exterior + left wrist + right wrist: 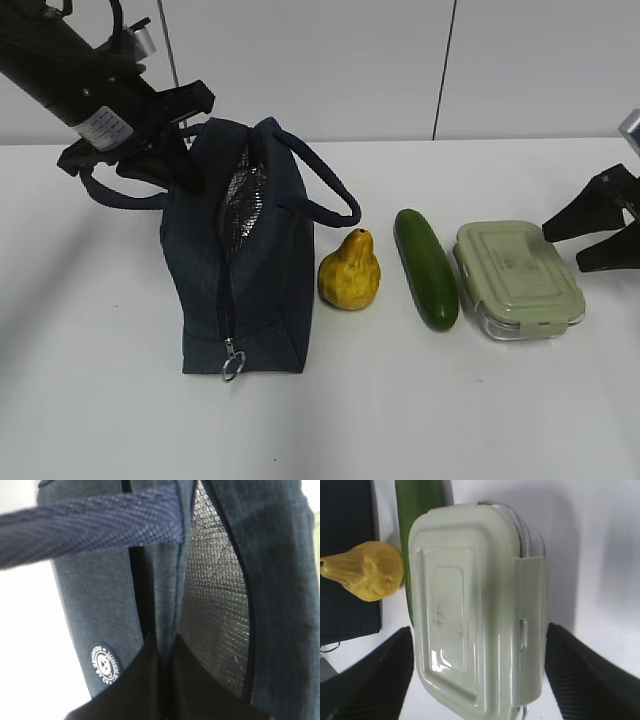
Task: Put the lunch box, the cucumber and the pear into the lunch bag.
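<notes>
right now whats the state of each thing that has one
lunch bag: upright, zipper open, foil lining showing
lunch box: lid on, resting on the table
left gripper: shut on the lunch bag's edge by the opening
right gripper: open, apart from the lunch box

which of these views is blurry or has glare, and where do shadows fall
Left wrist view: the handle strap is fairly sharp, the foil lining too. Right wrist view: small glare spots on the lunch box lid, shadow to its right, claw fingers blurred. Exterior view: even light, soft shadow left of the lunch bag.
</notes>
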`<state>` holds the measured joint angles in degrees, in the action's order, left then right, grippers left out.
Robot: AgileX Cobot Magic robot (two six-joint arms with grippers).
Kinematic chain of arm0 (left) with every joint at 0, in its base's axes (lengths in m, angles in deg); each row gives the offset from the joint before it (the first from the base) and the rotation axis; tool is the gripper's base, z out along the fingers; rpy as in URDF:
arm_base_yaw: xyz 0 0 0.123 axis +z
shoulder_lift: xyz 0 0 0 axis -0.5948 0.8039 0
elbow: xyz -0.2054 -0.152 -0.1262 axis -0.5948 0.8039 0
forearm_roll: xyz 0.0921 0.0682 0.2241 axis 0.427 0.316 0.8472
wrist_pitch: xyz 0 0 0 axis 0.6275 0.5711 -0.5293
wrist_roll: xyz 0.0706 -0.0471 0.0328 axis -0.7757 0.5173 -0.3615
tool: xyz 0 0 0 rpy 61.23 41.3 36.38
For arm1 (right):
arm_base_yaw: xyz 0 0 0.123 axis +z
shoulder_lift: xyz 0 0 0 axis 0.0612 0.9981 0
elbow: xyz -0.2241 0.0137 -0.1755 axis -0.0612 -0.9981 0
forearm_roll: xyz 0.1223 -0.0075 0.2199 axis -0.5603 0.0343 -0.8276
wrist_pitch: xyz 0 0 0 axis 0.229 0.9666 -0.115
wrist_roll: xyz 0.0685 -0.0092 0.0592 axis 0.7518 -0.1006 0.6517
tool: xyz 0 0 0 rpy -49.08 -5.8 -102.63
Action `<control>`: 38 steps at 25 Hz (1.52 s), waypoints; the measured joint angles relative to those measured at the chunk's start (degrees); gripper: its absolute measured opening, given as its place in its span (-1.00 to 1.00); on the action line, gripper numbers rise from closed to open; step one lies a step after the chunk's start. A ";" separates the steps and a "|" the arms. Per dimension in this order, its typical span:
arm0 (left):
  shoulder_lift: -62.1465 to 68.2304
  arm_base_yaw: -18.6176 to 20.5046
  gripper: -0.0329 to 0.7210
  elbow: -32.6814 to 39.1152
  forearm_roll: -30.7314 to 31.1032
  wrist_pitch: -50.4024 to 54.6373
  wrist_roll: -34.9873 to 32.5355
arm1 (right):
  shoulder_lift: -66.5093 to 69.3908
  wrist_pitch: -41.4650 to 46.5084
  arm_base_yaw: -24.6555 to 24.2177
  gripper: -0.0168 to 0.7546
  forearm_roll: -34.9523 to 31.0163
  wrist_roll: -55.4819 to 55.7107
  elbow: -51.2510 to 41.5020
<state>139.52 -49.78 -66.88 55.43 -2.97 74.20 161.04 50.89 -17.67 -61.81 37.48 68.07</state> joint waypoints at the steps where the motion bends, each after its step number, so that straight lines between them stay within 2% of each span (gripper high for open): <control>1: 0.00 0.00 -0.91 0.00 0.05 0.00 0.00 | 0.73 0.56 0.00 0.61 0.12 0.00 0.83; 11: 0.00 0.00 -0.91 0.00 0.16 0.10 0.00 | 6.64 1.16 0.00 0.61 1.91 -0.13 7.29; 18: 0.00 0.00 -0.91 0.00 0.29 0.22 0.00 | 8.53 1.16 0.11 0.61 1.95 -0.80 7.60; 30: 0.00 0.00 -0.91 0.00 1.80 0.28 0.00 | 9.27 1.20 5.00 0.58 3.16 -0.65 7.68; 38: 0.00 0.00 -0.91 0.00 1.86 0.34 0.00 | 9.27 1.30 5.76 0.55 3.38 0.04 7.82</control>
<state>139.52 -49.78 -66.88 57.29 -2.63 74.20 170.32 52.18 -11.90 -58.42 37.52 75.89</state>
